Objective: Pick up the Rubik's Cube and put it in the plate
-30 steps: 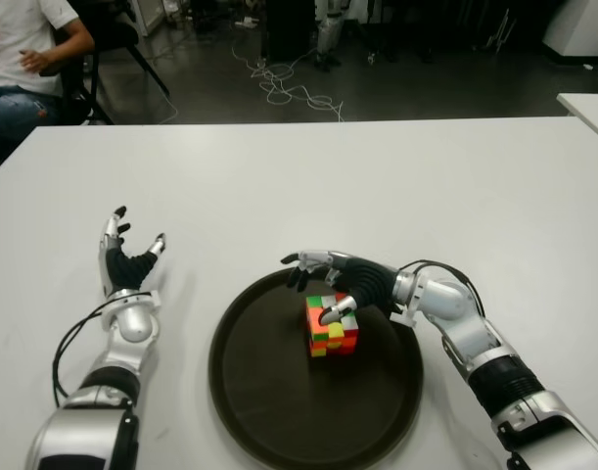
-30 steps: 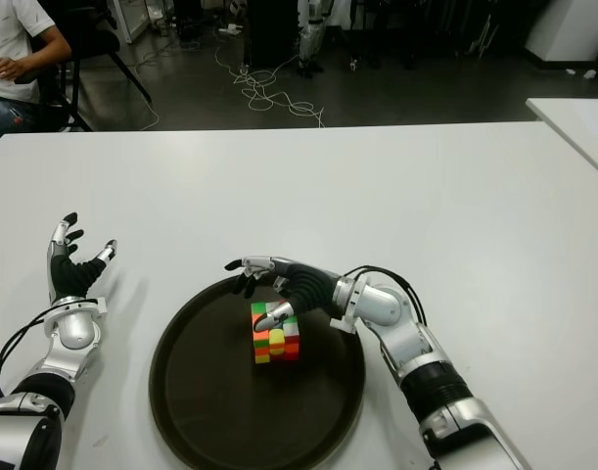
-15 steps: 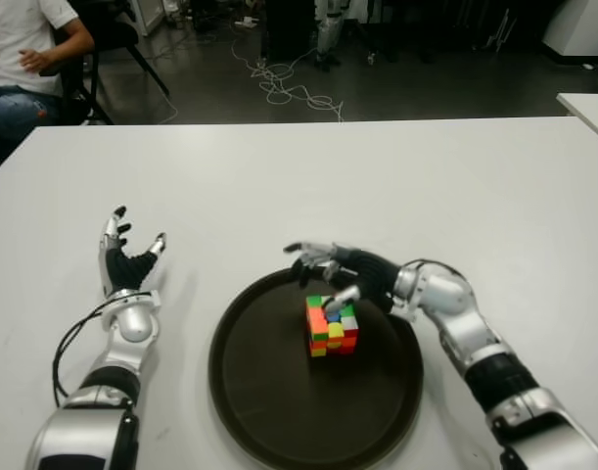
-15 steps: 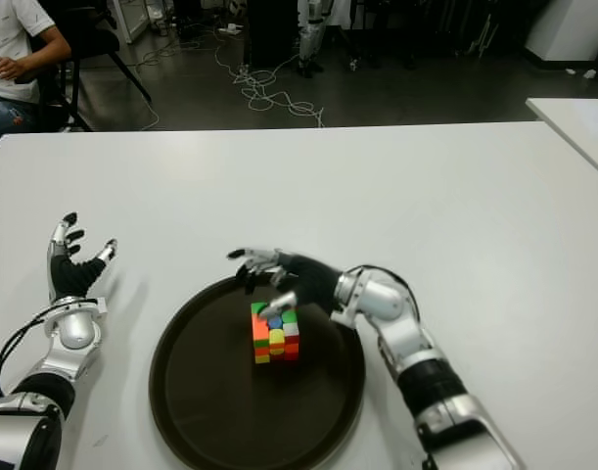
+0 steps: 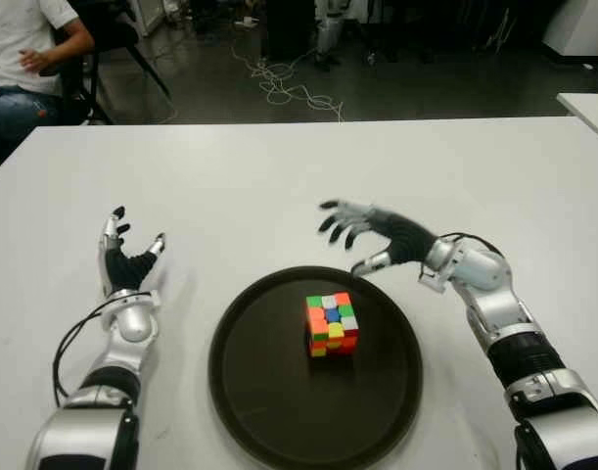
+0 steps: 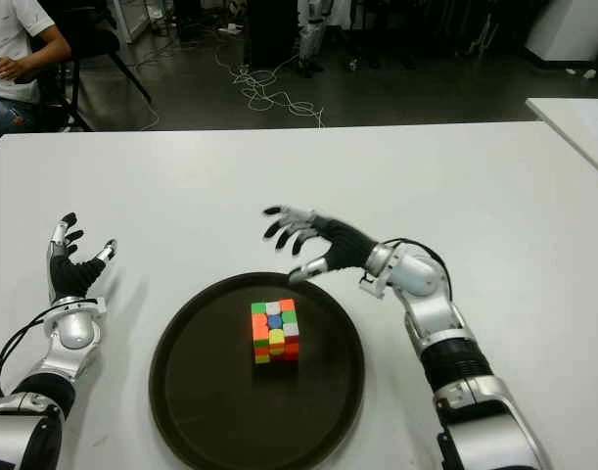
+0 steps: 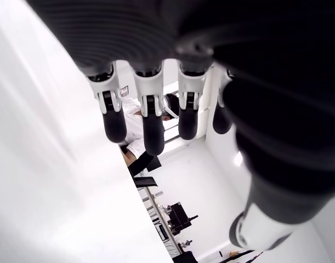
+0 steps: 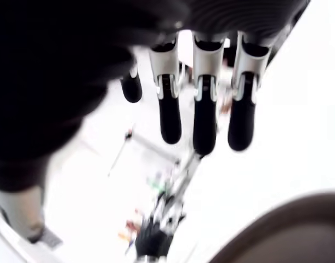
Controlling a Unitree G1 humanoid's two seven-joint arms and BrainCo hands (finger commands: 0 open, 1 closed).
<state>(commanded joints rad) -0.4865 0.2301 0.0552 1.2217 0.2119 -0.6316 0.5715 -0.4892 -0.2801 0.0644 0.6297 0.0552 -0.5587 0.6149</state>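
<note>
We judge the placing step done: the Rubik's Cube [image 5: 332,324] sits upright near the middle of the dark round plate [image 5: 250,392], with bare plate all around it and nothing touching it. Our right hand [image 5: 377,235] is above the table just beyond the plate's far right rim, its fingers [image 8: 204,118] spread and holding nothing; its wrist view shows only straight fingers and a sliver of the plate's edge, no cube. Our left hand [image 5: 128,264] shows to the left of the plate, well apart from it, palm facing inward with fingers [image 7: 147,118] loosely extended and empty. We cannot tell whether it touches the white table [image 5: 279,176].

What remains, as we read it, is only to clear the right arm away from the plate and bring it to a resting pose on the right side. That move calls for keeping the thumb and fingertips above the rim so they do not catch it and jolt the cube.
</note>
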